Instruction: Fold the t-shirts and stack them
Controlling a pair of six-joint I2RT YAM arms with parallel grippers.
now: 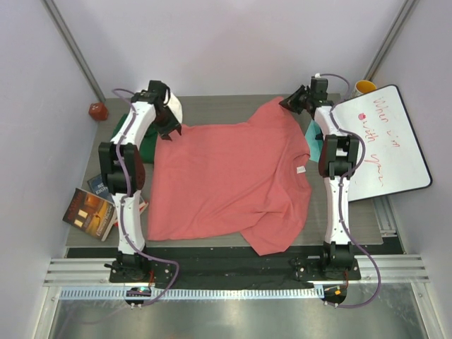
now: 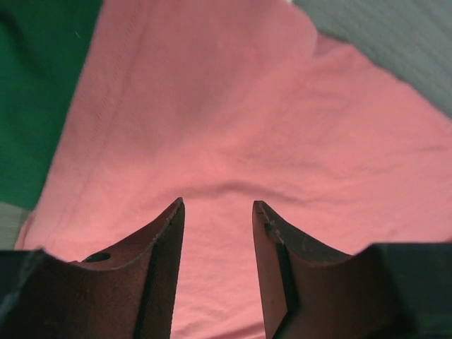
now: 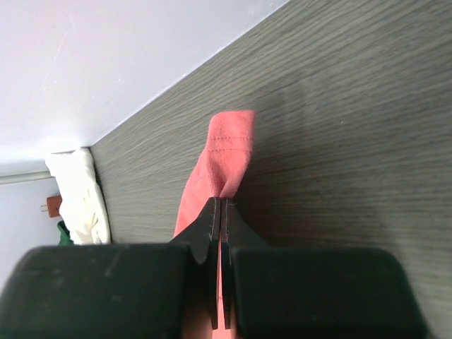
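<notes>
The salmon-pink t-shirt lies spread across the middle of the table, its white neck label at the right. At the shirt's far left corner my left gripper hangs just above the pink cloth, jaws open with nothing between them. My right gripper is at the far right corner, shut on the pink sleeve hem. A dark green t-shirt lies under the left arm and shows as green cloth in the left wrist view. The cream-white t-shirt lies bunched by the back wall.
A whiteboard with red writing leans at the right, a yellow cup behind it. Books overhang the table's left edge. A red object sits at the far left. The grey wood tabletop runs to the back wall.
</notes>
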